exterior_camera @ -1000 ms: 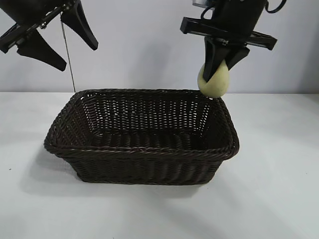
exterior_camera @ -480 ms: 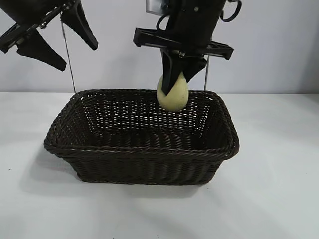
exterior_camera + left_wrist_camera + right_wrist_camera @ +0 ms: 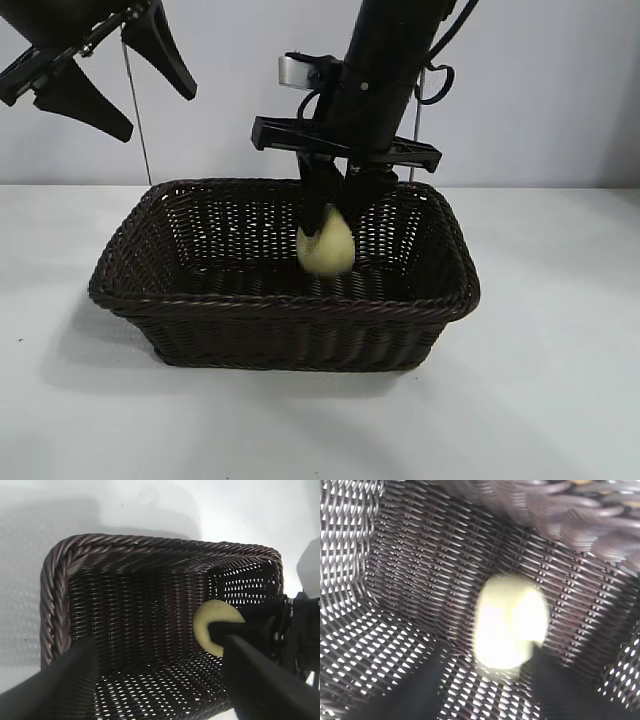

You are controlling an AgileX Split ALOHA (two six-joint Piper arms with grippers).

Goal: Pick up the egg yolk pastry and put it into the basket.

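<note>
The egg yolk pastry (image 3: 326, 246), a pale yellow lump, is inside the dark woven basket (image 3: 280, 305), at the tips of my right gripper (image 3: 335, 215). That gripper reaches down past the far rim, its fingers spread, and the pastry is blurred, still between their tips. In the right wrist view the pastry (image 3: 510, 625) lies between the parted fingers of the right gripper (image 3: 490, 690), against the weave. My left gripper (image 3: 115, 85) hangs high at the far left, open and empty. Its wrist view looks down on the pastry (image 3: 210, 617) in the basket (image 3: 55, 580).
The basket stands in the middle of a white table (image 3: 560, 400), with bare surface on all sides. A thin rod (image 3: 135, 110) rises behind the basket's left end, against a pale wall.
The right arm carried the pastry left from over the basket's far right corner and down inside. Its fingers have parted but the pastry has not yet dropped out of them. The left arm stayed put.
</note>
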